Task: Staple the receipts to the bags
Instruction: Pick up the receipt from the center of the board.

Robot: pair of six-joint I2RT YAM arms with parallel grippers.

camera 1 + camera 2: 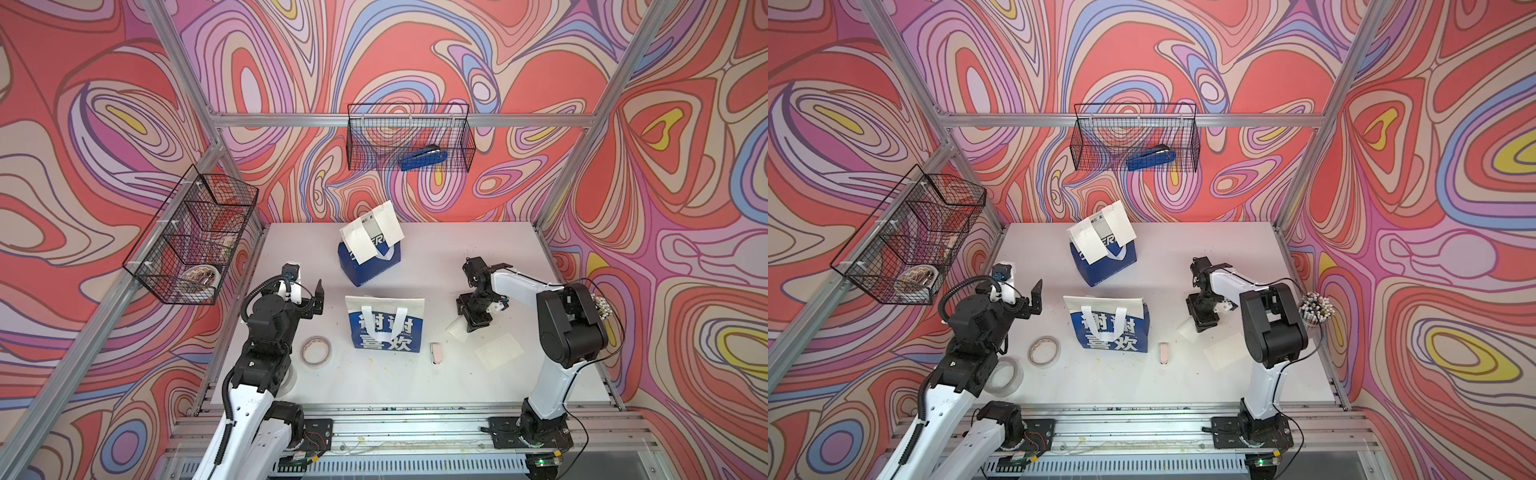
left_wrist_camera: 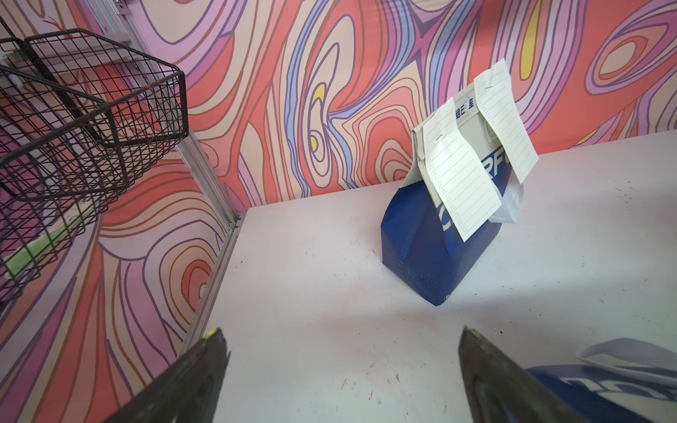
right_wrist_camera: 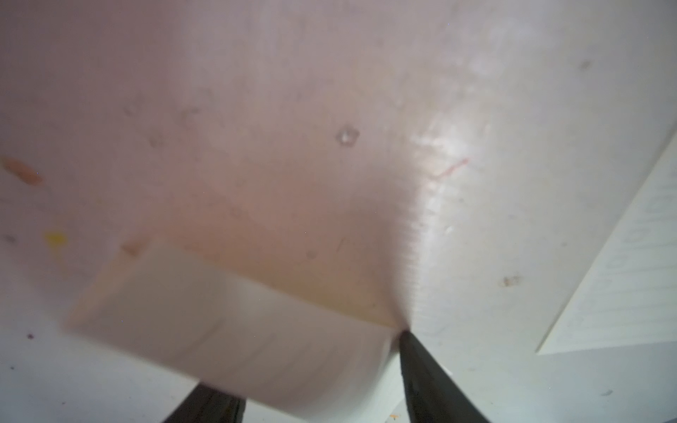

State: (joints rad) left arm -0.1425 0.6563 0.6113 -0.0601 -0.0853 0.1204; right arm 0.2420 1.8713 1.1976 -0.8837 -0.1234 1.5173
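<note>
White table (image 1: 415, 386) under swirled walls: right of centre in a top view, the right gripper (image 1: 473, 328) stands down on one receipt (image 1: 456, 331), jaws half apart around its curled edge; whether they pinch it I cannot tell. The left gripper (image 2: 340, 331) hangs wide and empty. I would pinch only the raised edge, lift slowly, then bring it to the lying bag (image 1: 384, 328).

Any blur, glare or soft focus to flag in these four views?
Right wrist view: soft throughout; the nearest receipt is smeared, its lines unreadable, and a glare streak crosses the table. Left wrist view: sharp; ruled lines on the receipts hanging on the upright blue-and-white bag read clearly. Both top views: evenly lit and sharp; characters on the Chinese-lettered bag are legible.
</note>
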